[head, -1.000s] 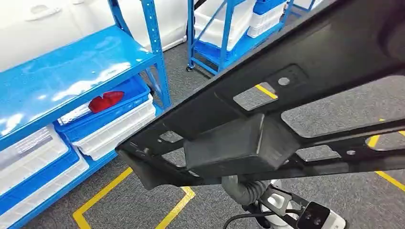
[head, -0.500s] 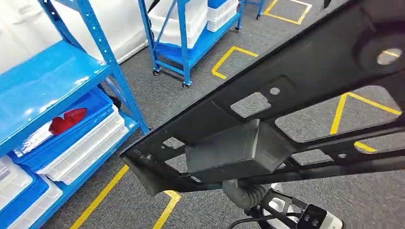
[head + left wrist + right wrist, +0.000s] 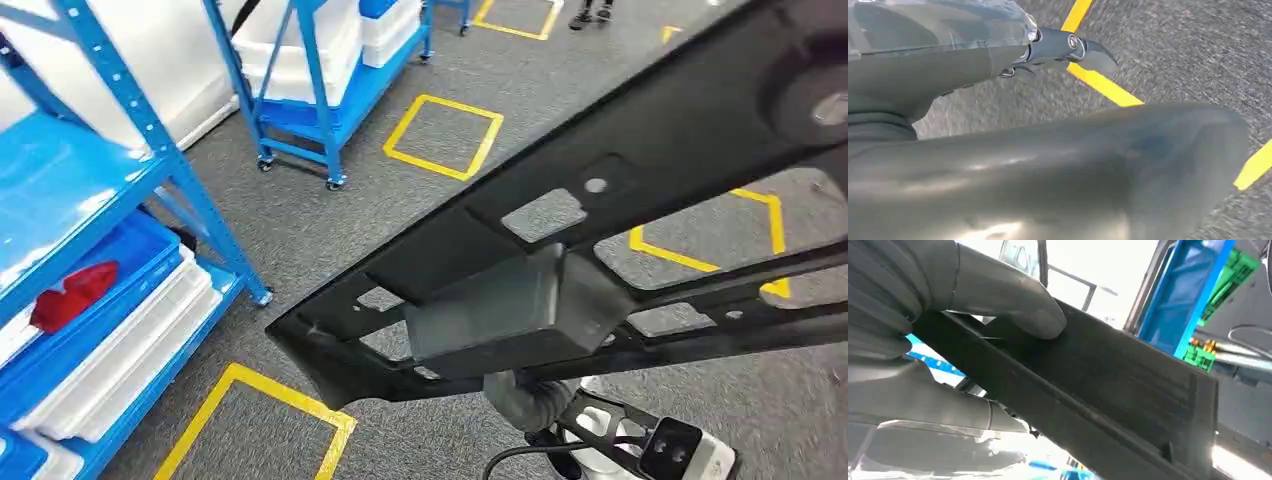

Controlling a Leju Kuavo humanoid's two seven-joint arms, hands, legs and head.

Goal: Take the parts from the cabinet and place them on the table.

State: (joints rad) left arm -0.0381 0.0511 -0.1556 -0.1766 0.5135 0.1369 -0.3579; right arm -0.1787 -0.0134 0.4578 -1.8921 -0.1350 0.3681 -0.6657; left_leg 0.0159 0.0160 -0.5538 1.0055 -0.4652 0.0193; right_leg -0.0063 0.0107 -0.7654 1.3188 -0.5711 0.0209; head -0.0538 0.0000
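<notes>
Blue shelving (image 3: 150,150) on the left holds white and blue bins (image 3: 120,330), one with a red piece (image 3: 72,295) inside, while the long black part (image 3: 600,240) spans the view above the grey floor, clamped between the right hand's (image 3: 923,320) thumb and fingers (image 3: 938,412); the left hand's (image 3: 998,55) grip cannot be told

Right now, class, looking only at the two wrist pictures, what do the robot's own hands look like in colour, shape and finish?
The right hand has a grey ribbed cover and a thick, smooth, rounded grey thumb. The left hand is glossy grey with a darker finger ending in a pointed, claw-like tip, with small silver screw heads at its pivots. No markings can be made out.
</notes>
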